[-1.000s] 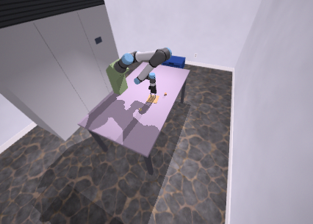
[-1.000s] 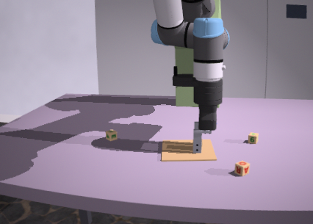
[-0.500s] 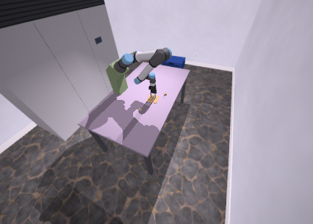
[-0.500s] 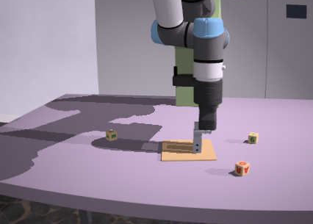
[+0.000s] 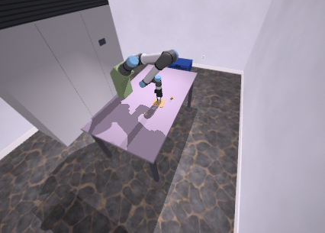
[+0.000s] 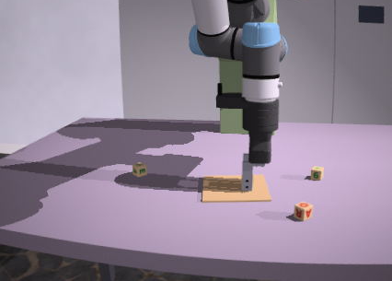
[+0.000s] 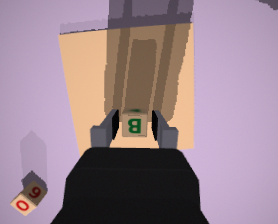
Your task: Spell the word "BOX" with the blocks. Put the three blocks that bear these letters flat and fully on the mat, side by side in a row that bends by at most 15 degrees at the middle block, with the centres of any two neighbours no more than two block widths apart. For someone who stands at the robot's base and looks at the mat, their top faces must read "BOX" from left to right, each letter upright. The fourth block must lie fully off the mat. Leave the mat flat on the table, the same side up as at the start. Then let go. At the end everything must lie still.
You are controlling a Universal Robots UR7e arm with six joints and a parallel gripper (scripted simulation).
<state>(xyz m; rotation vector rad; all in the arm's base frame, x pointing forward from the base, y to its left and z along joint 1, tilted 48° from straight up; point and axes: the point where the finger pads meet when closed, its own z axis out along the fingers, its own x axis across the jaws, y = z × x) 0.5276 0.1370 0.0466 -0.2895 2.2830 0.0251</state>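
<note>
My gripper (image 5: 159,100) (image 6: 247,189) (image 7: 135,119) is open, with its fingers low over the mat on either side of a wooden block. That block (image 7: 134,125) has a green B on top, its bumps pointing left in the wrist view; gaps show between it and both fingers. The finger hides it in the exterior view. The tan mat (image 5: 155,104) (image 6: 212,196) (image 7: 75,60) lies flat. A block with a red O on top (image 5: 172,98) (image 6: 303,211) (image 7: 25,199) is off the mat. Two more blocks, one (image 5: 146,114) (image 6: 139,169) and another (image 6: 317,173), stand off it; their top letters are unreadable.
The lilac table (image 5: 145,140) (image 6: 161,233) (image 7: 240,100) carries the mat and blocks. The arm's green pedestal (image 5: 123,84) (image 6: 231,104) is behind the mat in the exterior view. A blue bin (image 5: 183,63) stands beyond the table's far end. The arm's shadow crosses the mat.
</note>
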